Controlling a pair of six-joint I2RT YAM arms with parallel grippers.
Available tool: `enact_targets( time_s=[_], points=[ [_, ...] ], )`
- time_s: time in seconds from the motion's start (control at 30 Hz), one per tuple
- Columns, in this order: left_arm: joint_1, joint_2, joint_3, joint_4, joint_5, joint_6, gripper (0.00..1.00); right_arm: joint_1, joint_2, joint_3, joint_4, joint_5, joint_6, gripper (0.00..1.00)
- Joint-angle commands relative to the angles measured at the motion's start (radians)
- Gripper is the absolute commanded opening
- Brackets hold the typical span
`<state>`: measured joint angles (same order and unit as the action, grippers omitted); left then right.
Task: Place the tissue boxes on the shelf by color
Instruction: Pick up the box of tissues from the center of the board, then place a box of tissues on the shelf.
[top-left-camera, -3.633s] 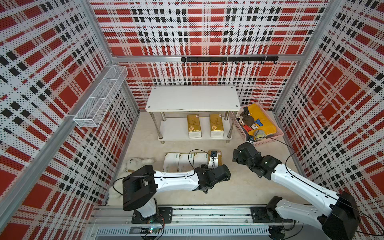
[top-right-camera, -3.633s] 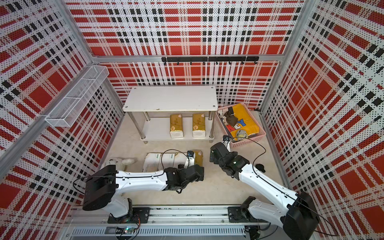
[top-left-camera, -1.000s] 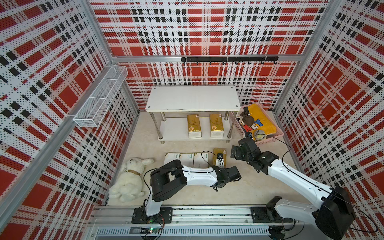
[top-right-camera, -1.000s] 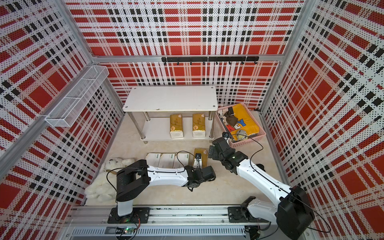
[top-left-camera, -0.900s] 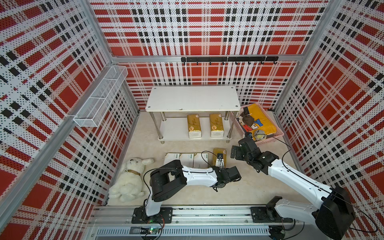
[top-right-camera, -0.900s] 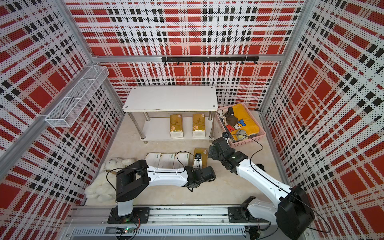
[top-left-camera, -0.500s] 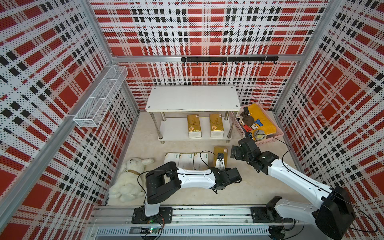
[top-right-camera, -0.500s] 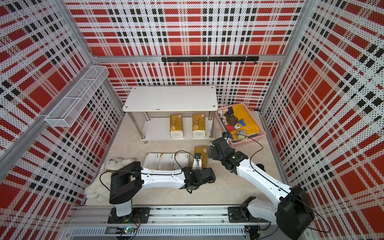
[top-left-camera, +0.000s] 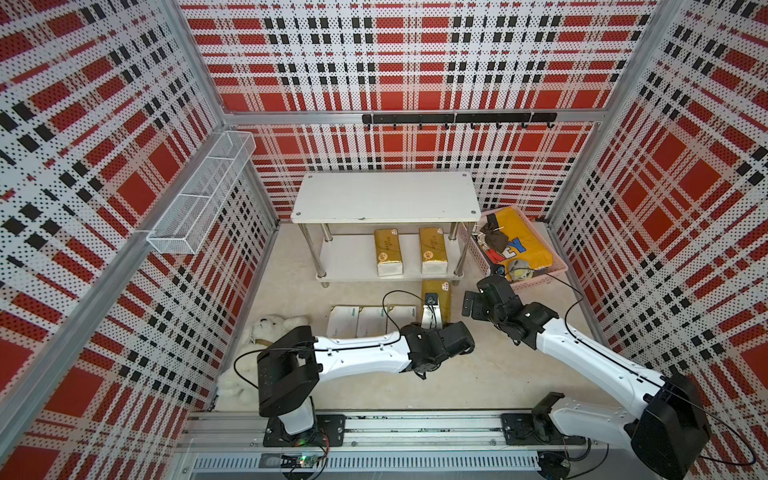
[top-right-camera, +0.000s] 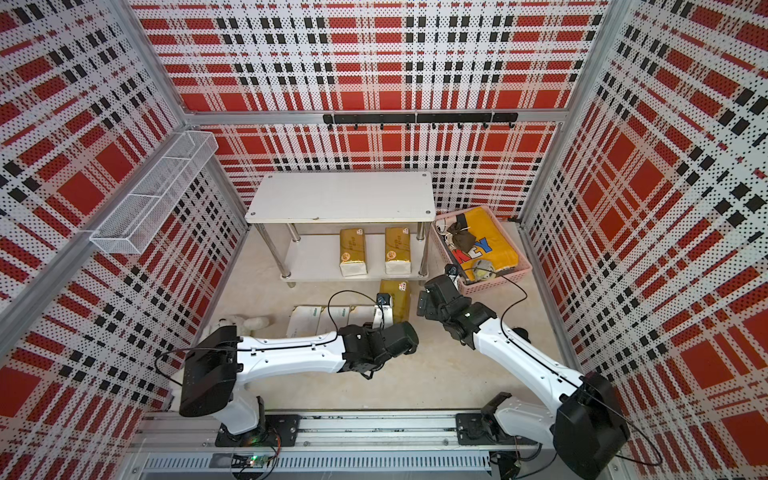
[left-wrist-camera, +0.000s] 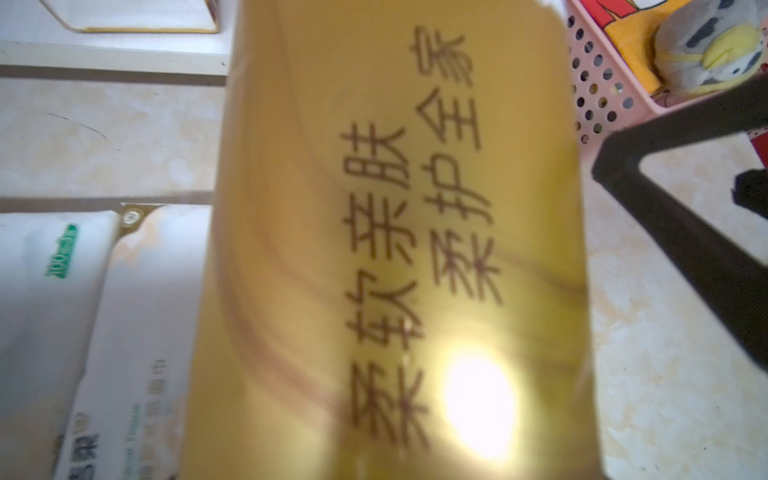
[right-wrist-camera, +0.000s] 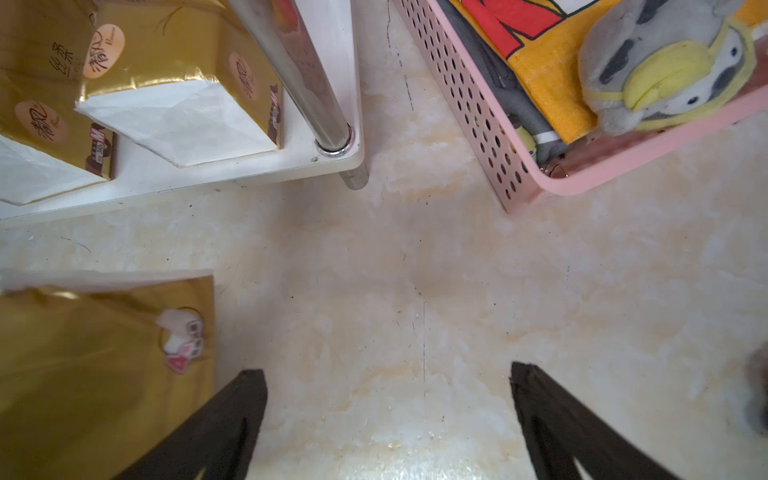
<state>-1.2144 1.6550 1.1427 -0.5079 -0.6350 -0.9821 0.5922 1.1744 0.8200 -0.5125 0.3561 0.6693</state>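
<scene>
the shiny gold rectangular tissue pack (top-left-camera: 444, 298) before the white two-tier chrome-legged shelf (top-left-camera: 384, 198) is clamped by the left gripper (top-left-camera: 432, 309); the right gripper (right-wrist-camera: 386, 372) is spread wide.

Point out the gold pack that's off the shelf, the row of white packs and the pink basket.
gold pack (left-wrist-camera: 390, 249): left wrist view, middle of its printed face.
white packs (top-left-camera: 368, 322): in a top view, top face of the middle pack.
pink basket (right-wrist-camera: 465, 104): right wrist view, its perforated side wall.

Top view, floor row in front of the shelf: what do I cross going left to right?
white plush toy → three white tissue packs → gold tissue pack → right hand → pink basket
</scene>
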Motion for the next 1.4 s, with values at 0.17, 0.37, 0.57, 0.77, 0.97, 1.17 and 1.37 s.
enact_targets(
  time_s=[0.17, 0.37, 0.57, 0.77, 0.97, 1.17, 1.37],
  points=[
    [0.085, -0.181, -0.050, -0.075, 0.010, 0.094, 0.74, -0.005, -0.013, 0.027, -0.014, 0.010, -0.012, 1.00],
    [0.160, -0.306, -0.113, -0.107, 0.042, 0.155, 0.74, -0.006, 0.002, 0.027, -0.005, 0.000, -0.011, 1.00],
    [0.242, -0.402, -0.167, -0.116, 0.067, 0.217, 0.74, -0.006, 0.013, 0.018, 0.008, -0.018, -0.008, 1.00],
    [0.380, -0.484, -0.214, -0.130, 0.117, 0.317, 0.74, -0.006, 0.015, 0.021, 0.011, -0.028, -0.011, 1.00],
    [0.553, -0.536, -0.248, -0.128, 0.160, 0.443, 0.74, -0.006, 0.023, 0.018, 0.012, -0.039, -0.017, 1.00],
    [0.691, -0.533, -0.269, -0.057, 0.255, 0.544, 0.74, -0.004, 0.034, 0.030, 0.018, -0.055, -0.023, 1.00],
    [0.764, -0.469, -0.260, -0.015, 0.288, 0.639, 0.74, -0.002, 0.046, 0.046, 0.019, -0.062, -0.026, 1.00]
  ],
)
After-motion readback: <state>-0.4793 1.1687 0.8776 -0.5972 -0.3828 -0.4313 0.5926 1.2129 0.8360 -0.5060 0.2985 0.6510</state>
